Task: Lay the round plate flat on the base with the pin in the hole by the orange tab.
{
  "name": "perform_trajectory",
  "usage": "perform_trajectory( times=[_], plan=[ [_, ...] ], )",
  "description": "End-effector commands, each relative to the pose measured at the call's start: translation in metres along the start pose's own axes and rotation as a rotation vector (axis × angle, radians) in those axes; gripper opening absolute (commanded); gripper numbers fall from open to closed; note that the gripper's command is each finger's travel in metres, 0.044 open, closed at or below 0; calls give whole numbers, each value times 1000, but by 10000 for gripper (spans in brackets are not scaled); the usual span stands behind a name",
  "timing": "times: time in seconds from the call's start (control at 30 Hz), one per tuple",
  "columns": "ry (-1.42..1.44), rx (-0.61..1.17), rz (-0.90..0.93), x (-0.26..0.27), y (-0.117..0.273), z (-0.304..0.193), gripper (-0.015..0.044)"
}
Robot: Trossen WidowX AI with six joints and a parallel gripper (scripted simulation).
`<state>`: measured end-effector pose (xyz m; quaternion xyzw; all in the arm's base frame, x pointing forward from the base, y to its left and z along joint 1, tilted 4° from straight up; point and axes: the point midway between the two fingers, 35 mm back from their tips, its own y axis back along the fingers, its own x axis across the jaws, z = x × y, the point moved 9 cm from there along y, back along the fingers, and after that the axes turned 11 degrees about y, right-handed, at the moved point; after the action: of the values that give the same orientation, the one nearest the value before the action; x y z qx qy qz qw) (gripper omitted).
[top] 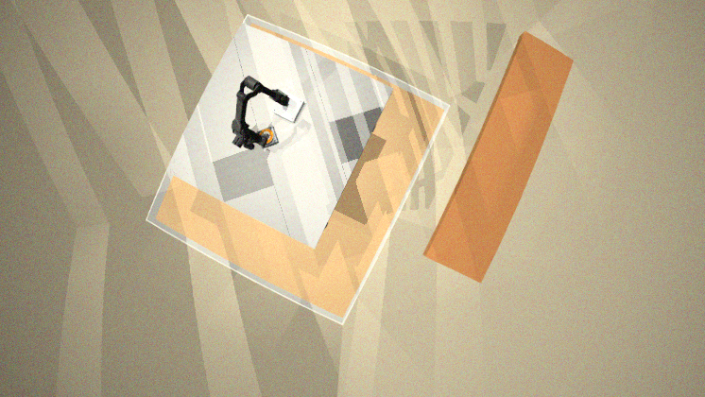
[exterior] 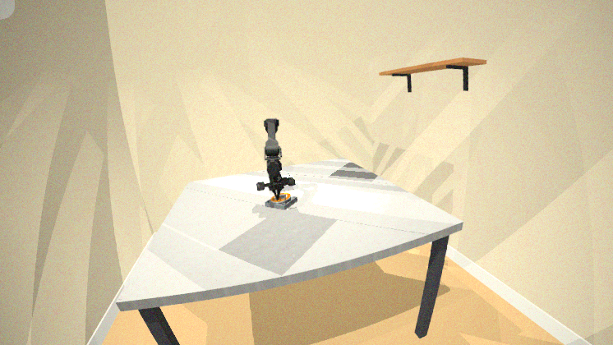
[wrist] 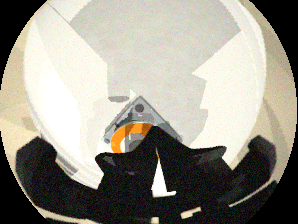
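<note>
The round plate, with an orange ring (top: 270, 130) (exterior: 288, 196) (wrist: 119, 138), sits over the grey square base (exterior: 293, 201) (wrist: 148, 112) on the table. My gripper (top: 265, 140) (exterior: 278, 199) (wrist: 154, 128) is shut and empty. It points down, with its tips at the plate's near side in the exterior view. In the wrist view the fingers cover the lower right of the plate. Whether the tips touch the plate cannot be told. The tab, its hole, the pin and the post cannot be made out, so how flat the plate lies is unclear.
The white table top (top: 300, 182) (exterior: 368, 218) carries the base and the arm. The arm's white mounting block (top: 294, 112) is behind the base. A wooden shelf (top: 498, 157) (exterior: 433, 66) is on the wall, well away from the arm. Patches of shadow cross the table.
</note>
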<state>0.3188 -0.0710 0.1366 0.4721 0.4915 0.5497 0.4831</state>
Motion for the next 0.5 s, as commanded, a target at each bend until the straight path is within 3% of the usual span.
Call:
perform_trajectory(
  times=[0.0,0.47],
  plan=[
    [3,-5,5,6,1,4,0],
    [3,-5,6,21,3,9,0]
  ],
)
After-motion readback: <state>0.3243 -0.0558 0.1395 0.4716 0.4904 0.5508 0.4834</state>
